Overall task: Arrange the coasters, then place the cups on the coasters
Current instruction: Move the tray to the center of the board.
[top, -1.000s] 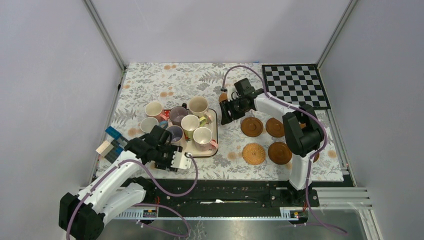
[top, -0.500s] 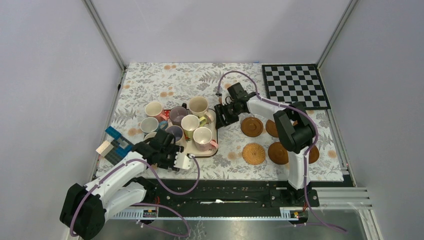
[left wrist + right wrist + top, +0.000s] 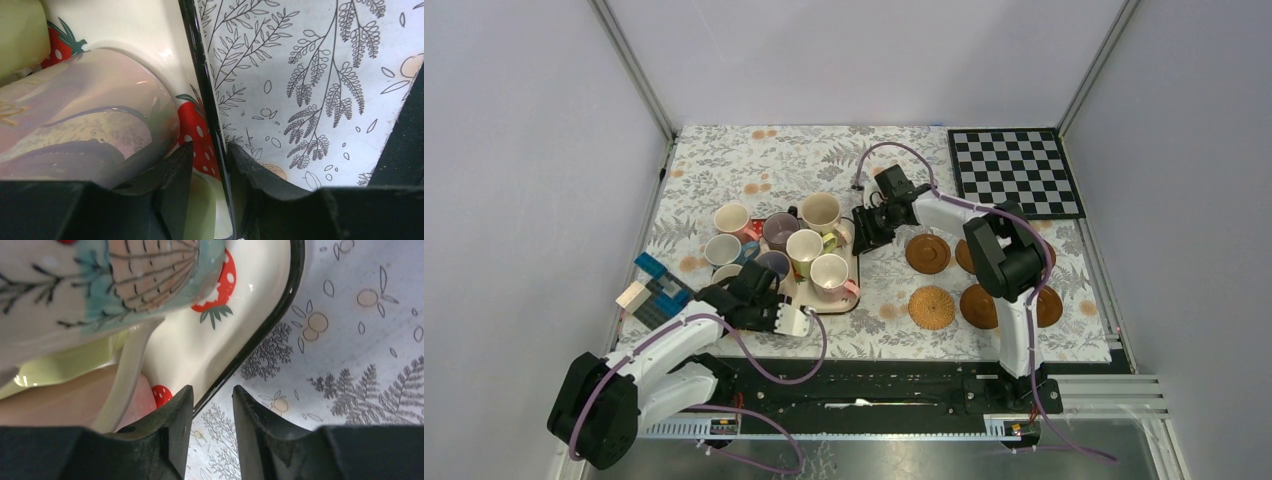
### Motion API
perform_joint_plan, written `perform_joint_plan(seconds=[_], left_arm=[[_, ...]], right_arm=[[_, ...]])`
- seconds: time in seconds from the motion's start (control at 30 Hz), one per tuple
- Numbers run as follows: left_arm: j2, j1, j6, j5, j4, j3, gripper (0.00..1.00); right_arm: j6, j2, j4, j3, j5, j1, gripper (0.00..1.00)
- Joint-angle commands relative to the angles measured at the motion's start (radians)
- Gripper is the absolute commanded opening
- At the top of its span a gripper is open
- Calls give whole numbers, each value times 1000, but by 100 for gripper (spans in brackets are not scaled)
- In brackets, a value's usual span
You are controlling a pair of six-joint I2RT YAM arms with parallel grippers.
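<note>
Five cups point(image 3: 805, 246) stand crowded in the strawberry tray point(image 3: 856, 258), with others on the floral cloth point(image 3: 804, 160) just left of it. The coasters point(image 3: 932, 307) lie flat on the cloth to the right. The left gripper point(image 3: 209, 146) straddles the tray's near rim and the right gripper point(image 3: 211, 389) its far-right rim. Both jaws are narrowed, but whether they pinch cannot be told.

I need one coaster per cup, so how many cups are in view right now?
8 cups. Five on the tray: cream, green, pink, two purple. Three left of it. The left arm may hide another.

Strawberry-print cream tray point(image 3: 260, 290), black-and-white checkerboard mat point(image 3: 1016, 170)
</note>
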Motion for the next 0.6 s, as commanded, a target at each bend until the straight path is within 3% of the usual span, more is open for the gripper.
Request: perform_joint_plan(seconds=[0.0,0.37,0.57], left_arm=[[37,-1,-41,-36,100,15,36],[75,16,-86,-65,177,9,29],[132,80,-88,-70,246,21,27]], right_arm=[[21,32,23,72,-42,15,38],[39,96,29,154,-52,15,27],[64,135,41,198,-59,15,25]])
